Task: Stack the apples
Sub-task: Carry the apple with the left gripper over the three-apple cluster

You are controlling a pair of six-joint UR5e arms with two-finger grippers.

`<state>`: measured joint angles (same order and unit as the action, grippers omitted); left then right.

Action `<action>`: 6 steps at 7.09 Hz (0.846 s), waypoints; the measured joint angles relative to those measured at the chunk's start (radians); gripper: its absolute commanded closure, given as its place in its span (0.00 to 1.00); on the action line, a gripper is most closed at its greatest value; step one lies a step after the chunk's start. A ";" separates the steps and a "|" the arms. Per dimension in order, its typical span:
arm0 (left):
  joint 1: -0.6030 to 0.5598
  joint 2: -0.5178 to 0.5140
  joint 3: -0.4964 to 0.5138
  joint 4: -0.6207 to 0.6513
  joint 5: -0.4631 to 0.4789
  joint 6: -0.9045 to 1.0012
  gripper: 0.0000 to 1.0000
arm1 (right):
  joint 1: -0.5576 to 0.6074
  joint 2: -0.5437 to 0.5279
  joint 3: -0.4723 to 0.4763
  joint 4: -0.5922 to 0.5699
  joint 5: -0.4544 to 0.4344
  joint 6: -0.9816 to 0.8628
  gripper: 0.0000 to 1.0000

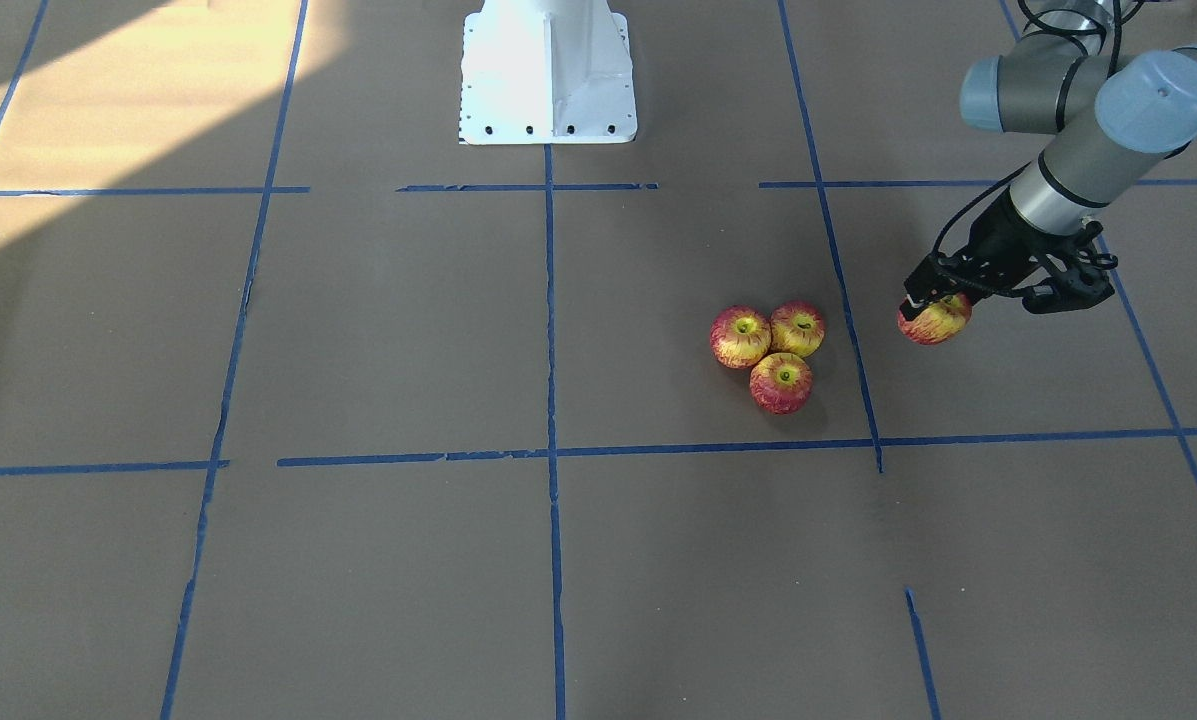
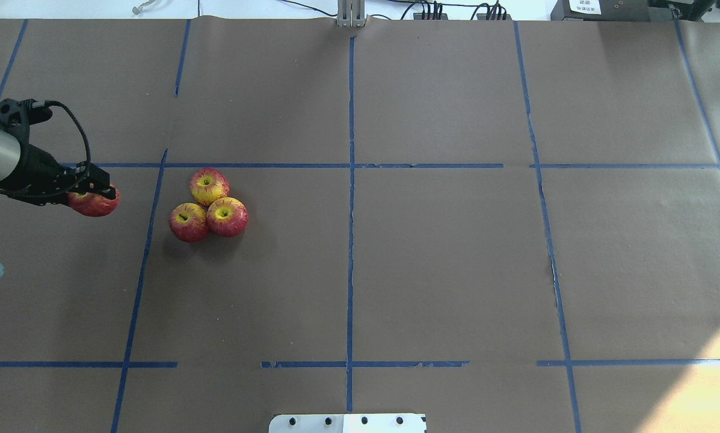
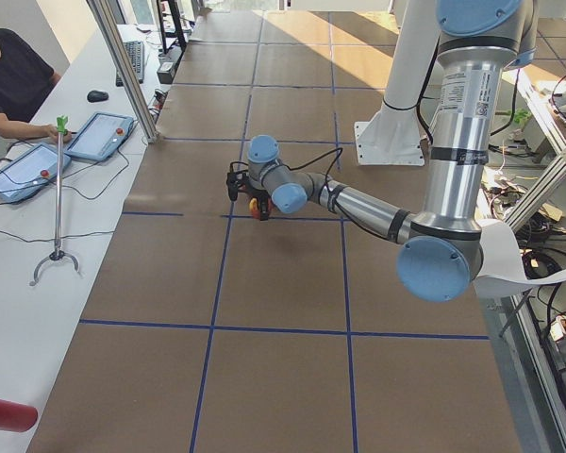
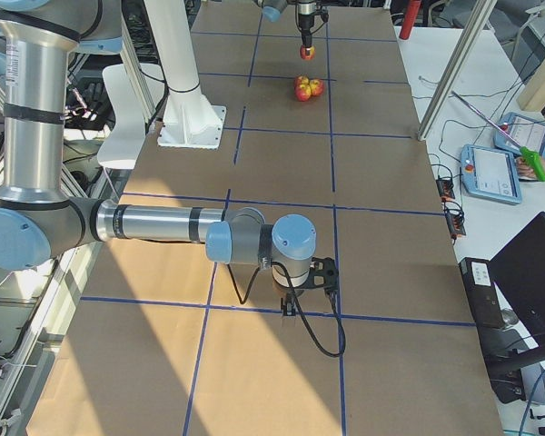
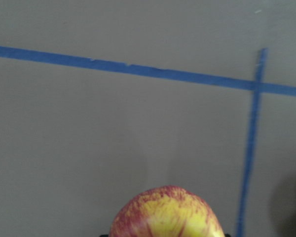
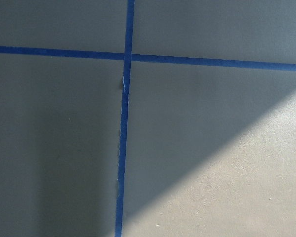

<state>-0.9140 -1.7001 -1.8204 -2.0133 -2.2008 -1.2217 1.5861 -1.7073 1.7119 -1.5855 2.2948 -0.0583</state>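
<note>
Here, the left jaws are clamped on one apple [image 1: 936, 320], held near three apples [image 1: 781, 383] touching in a triangle on the counter [image 1: 358, 330], seemingly a cradle for it; whether the right jaws are open I cannot tell.

Opposed overheads, both ends, wrist close-ups

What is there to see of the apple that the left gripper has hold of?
The held apple is small, round and glossy, plastic-looking, red streaked with yellow; the wrist view shows a yellow patch on its skin. Its stem end is hidden. The left gripper is clamped on its upper part. It is apart from the three clustered apples, across a blue tape line from them, touching none. It clears the brown paper.
</note>
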 measured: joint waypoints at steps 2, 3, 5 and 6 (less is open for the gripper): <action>0.077 -0.145 -0.017 0.156 0.015 -0.149 1.00 | 0.000 0.000 0.000 0.000 0.000 0.000 0.00; 0.117 -0.190 -0.013 0.219 0.052 -0.173 1.00 | 0.000 0.000 0.000 -0.001 0.000 0.000 0.00; 0.163 -0.221 -0.003 0.258 0.133 -0.184 1.00 | 0.000 0.000 0.000 -0.001 0.000 0.001 0.00; 0.172 -0.225 -0.002 0.262 0.147 -0.185 1.00 | 0.000 0.000 0.000 -0.001 0.000 0.000 0.00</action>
<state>-0.7422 -1.9246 -1.8228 -1.7510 -2.0543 -1.4064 1.5861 -1.7073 1.7119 -1.5861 2.2948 -0.0579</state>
